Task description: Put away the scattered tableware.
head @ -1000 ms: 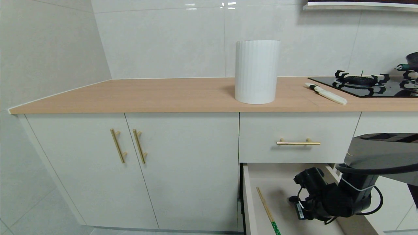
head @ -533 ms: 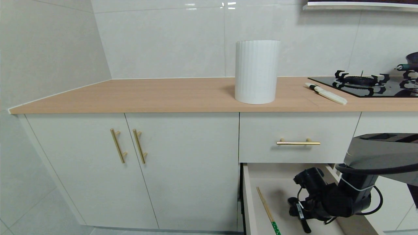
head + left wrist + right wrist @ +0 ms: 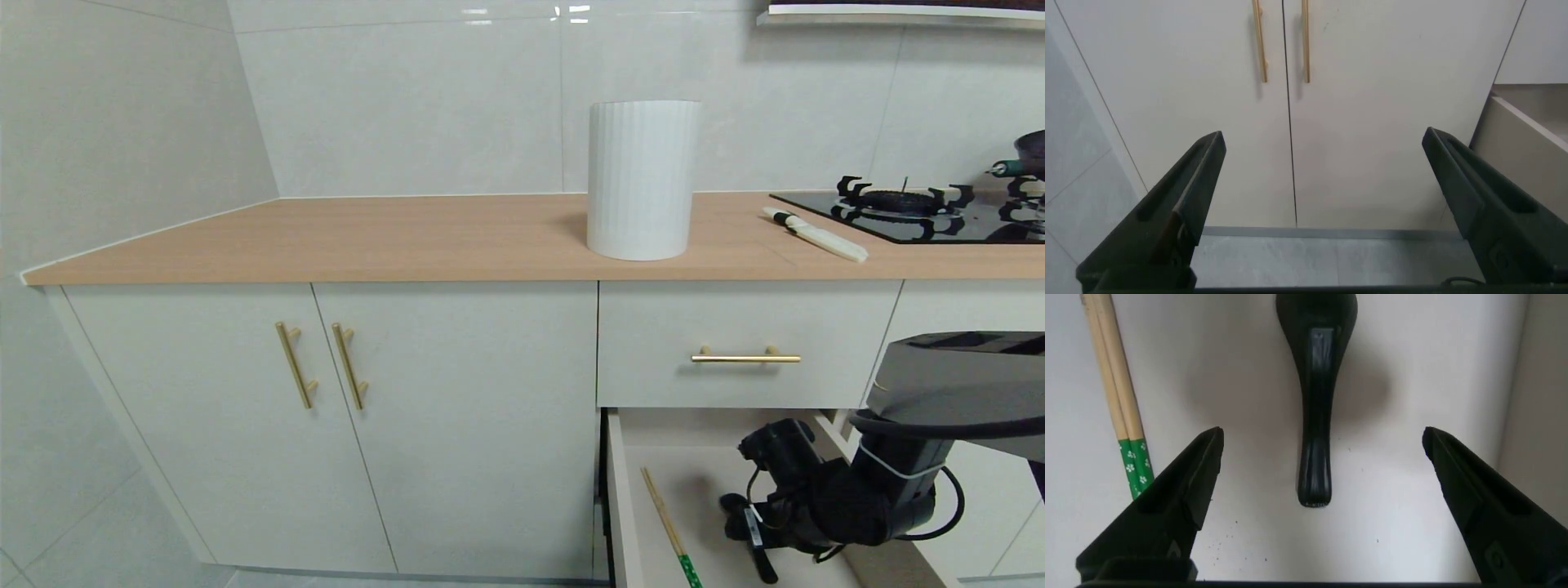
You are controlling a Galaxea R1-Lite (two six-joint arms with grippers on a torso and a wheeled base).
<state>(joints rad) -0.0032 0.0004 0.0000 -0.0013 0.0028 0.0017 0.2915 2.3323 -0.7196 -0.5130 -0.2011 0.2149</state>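
In the drawer (image 3: 618, 498), the right gripper (image 3: 1321, 439) hung wide open and empty over a spoon (image 3: 1315, 400), chopsticks (image 3: 1114, 400) lying apart along its left side. The left gripper (image 3: 1323, 147) gaped empty before the doors (image 3: 1372, 98); beyond, a knife (image 3: 816, 235) lay on the surface (image 3: 367, 237).

Glossy black spoon (image 3: 1315, 400); wooden chopsticks (image 3: 1114, 392); matt wood-grain countertop (image 3: 367, 237); glossy tiles (image 3: 408, 106).

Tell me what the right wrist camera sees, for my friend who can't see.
A black spoon lies on the pale drawer floor, framed by the open right gripper, which is not holding it. Wooden chopsticks with green ends lie beside it.
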